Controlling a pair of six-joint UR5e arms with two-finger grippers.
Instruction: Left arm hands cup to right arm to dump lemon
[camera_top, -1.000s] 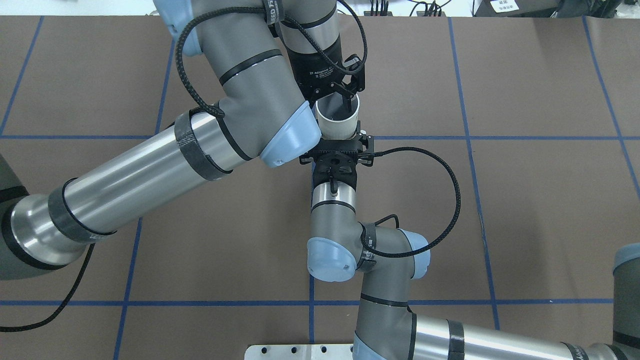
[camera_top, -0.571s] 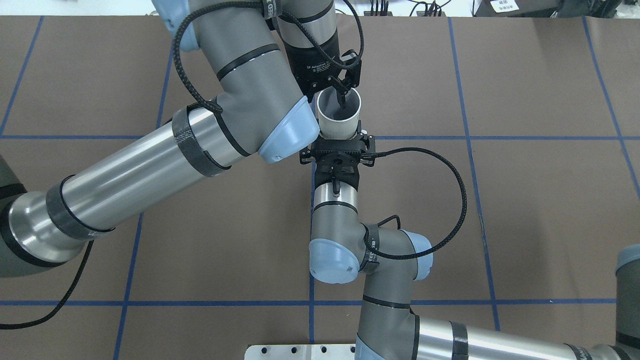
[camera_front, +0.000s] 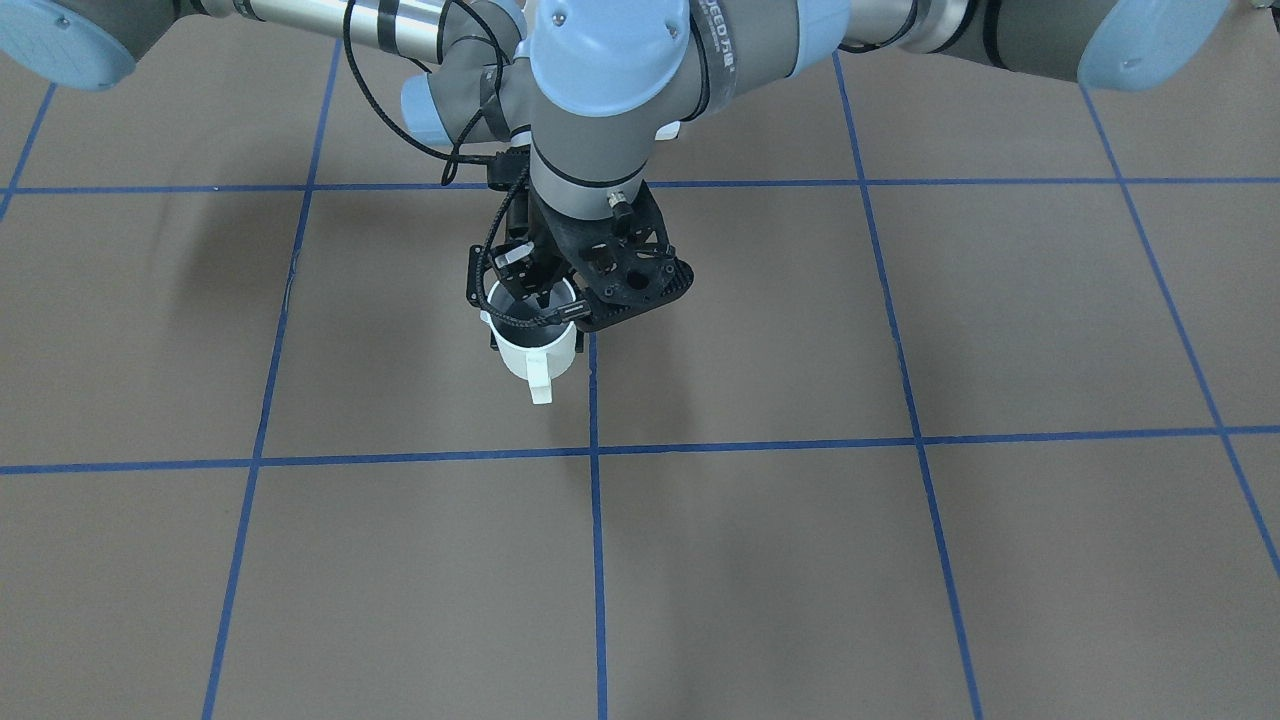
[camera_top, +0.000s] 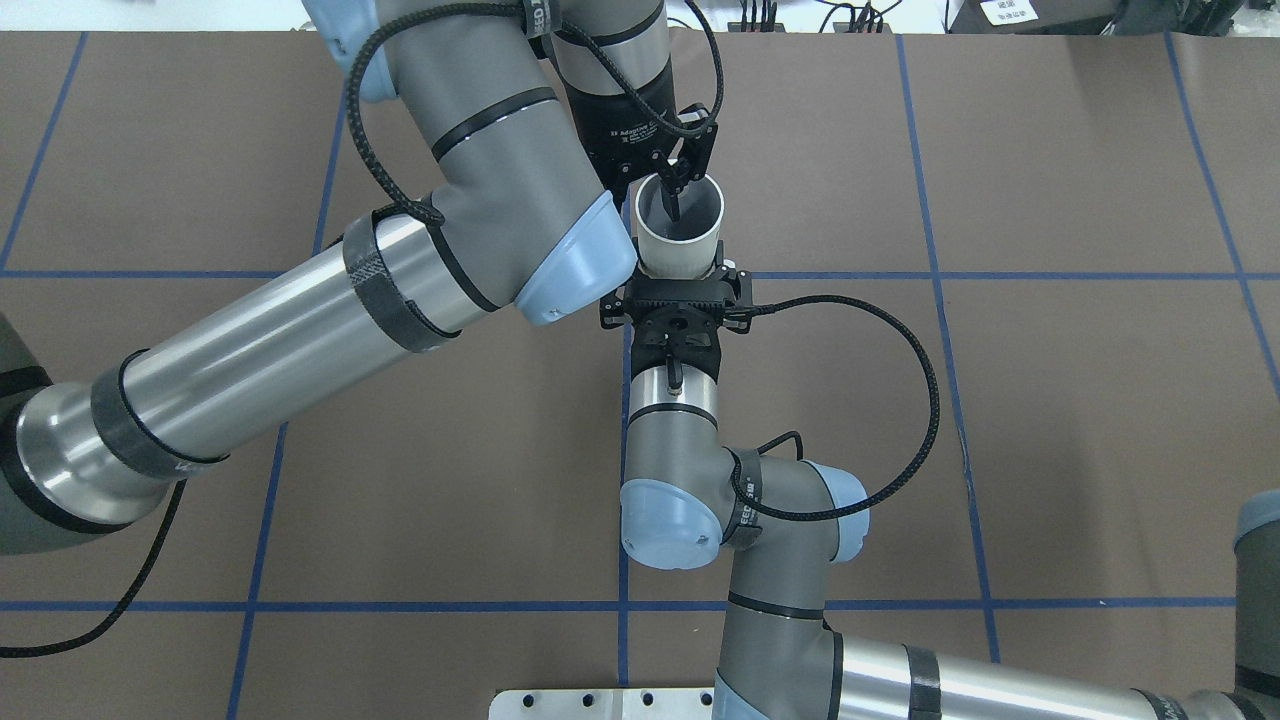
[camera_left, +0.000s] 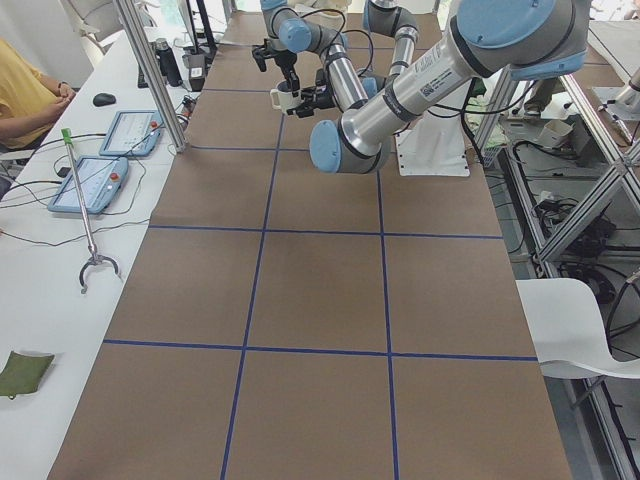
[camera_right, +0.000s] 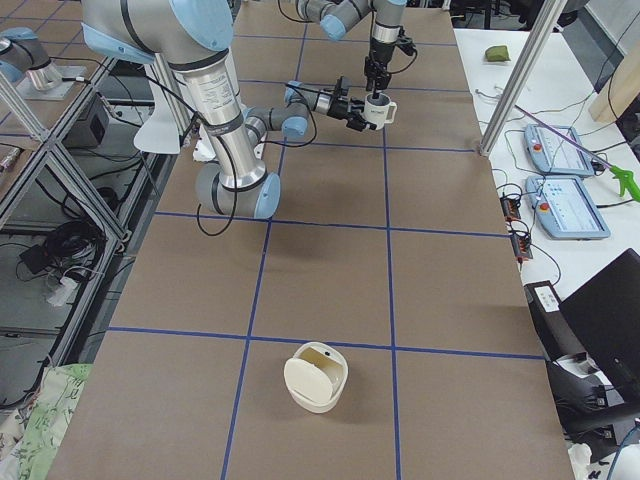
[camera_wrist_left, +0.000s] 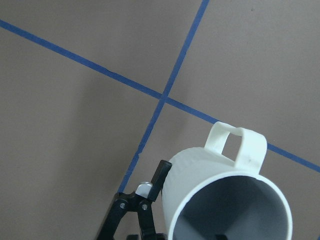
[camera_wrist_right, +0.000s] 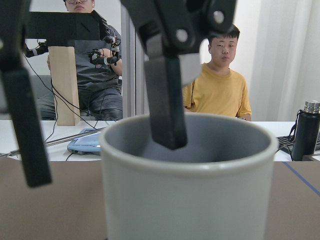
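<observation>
The cream-white cup (camera_top: 682, 255) hangs upright above the table, handle pointing away from the robot (camera_front: 540, 385). My right gripper (camera_top: 680, 280) is shut on the cup's body from the near side; one of its fingers (camera_wrist_left: 161, 174) lies against the cup's wall. My left gripper (camera_top: 660, 198) is open at the far rim. One of its fingers (camera_wrist_right: 165, 100) hangs inside the cup. The other finger (camera_wrist_right: 22, 125) stands outside, clear of the wall. The visible inside of the cup is grey. The lemon shows in no view.
A white lidded container (camera_right: 316, 377) lies on the table near the right end. A metal base plate (camera_top: 600, 700) sits at the near edge. Operators sit beyond the table's far side (camera_wrist_right: 217, 85), by a side table with tablets (camera_left: 100, 180).
The left gripper has turned and shifted slightly toward the far side. Its inner finger now sits further left in the cup. The cup and right gripper have barely moved.
</observation>
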